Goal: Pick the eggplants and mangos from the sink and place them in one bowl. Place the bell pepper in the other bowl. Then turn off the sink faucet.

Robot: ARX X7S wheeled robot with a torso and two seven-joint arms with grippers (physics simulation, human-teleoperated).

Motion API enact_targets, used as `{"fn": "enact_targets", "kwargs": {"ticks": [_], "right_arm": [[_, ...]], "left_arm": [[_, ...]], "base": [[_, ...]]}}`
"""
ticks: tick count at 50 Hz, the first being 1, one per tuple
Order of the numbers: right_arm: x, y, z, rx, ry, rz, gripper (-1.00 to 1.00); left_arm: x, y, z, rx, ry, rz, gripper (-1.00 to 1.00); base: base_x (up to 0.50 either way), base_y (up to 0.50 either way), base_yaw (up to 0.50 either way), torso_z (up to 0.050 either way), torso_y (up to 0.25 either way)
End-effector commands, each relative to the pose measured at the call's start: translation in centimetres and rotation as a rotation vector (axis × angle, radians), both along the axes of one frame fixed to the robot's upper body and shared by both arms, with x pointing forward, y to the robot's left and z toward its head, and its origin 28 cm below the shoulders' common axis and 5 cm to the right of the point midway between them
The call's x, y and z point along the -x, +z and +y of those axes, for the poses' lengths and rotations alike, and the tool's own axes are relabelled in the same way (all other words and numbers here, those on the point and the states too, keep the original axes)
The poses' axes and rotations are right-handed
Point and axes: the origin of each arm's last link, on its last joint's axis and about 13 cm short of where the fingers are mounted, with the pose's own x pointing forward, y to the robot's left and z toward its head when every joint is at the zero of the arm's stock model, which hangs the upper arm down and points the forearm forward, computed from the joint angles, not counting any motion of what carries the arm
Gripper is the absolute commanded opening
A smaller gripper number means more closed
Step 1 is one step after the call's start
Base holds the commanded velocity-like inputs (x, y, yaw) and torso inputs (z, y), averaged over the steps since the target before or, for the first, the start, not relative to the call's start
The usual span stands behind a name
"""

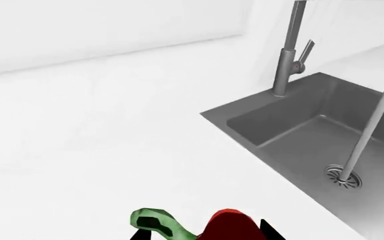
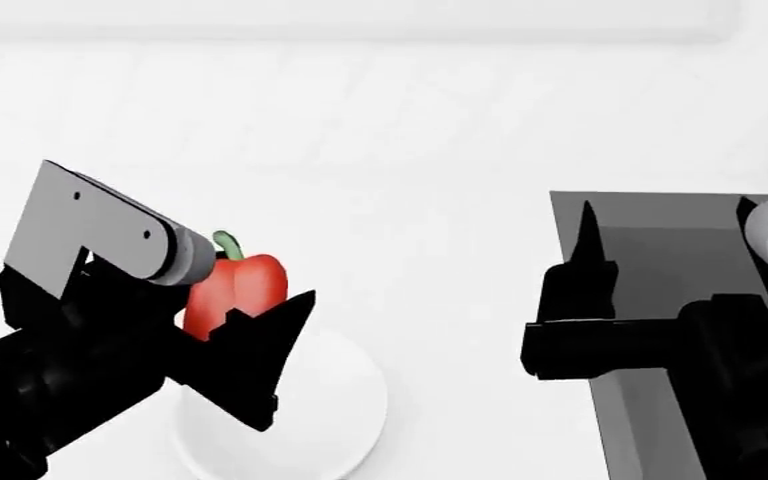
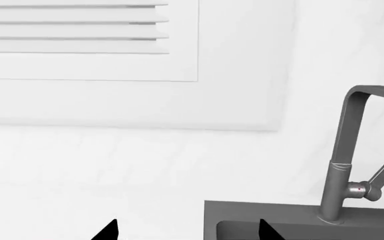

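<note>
Left gripper (image 2: 244, 335) is closed around the bell pepper (image 2: 235, 290), black fingers clamped on its sides, green stem up. The pepper hangs above a white bowl (image 2: 344, 420), over the bowl's far-left rim, clear of the bowl. The bowl sits on the white counter (image 2: 398, 150), well to the left of the sink (image 2: 651, 240).

Right gripper (image 2: 584, 290) hovers at the sink's left edge, fingers spread apart with nothing between them; the right wrist view shows both tips separated over bare counter and sink rim.

Sink basin looks bare in the left wrist view: only the drain (image 1: 343, 176) and a straight stream of water (image 1: 372, 115) falling onto it. Faucet (image 1: 287, 55) stands at the sink's back edge, lever handle (image 1: 305, 51) angled outward.
</note>
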Motion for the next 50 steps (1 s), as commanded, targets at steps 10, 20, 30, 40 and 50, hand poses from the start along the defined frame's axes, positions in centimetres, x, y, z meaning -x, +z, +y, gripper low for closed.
{"fn": "enact_targets", "kwargs": {"ticks": [10,20,30,40,50], "right_arm": [[0.4,0.0,-0.2,-0.011,-0.003,-0.006,1.0],[0.2,0.0,-0.1,-0.014,-0.001,-0.001,1.0],[0.3,-0.2,-0.1,-0.016,-0.003,0.002,1.0],[0.3,-0.4,-0.2,-0.023,-0.004,0.0,1.0],[0.2,-0.6,-0.2,-0.027,-0.005,0.0,1.0]], "left_arm": [[0.0,-2.2,-2.7,0.004,-0.091,0.1,-1.0],[-0.7,-3.2,-2.6,0.003,-0.077,0.136,-1.0],[-0.9,-3.8,-2.9,-0.008,-0.073,0.144,-1.0],[-1.0,-3.6,-2.8,-0.019,-0.061,0.138,1.0],[-0.9,-3.4,-2.8,-0.019,-0.056,0.126,1.0]], "base": [[0.0,0.0,0.0,0.0,0.0],[0.0,0.0,0.0,0.0,0.001],[0.0,0.0,0.0,0.0,0.0],[0.0,0.0,0.0,0.0,0.0],[0.0,0.0,0.0,0.0,0.0]]}}
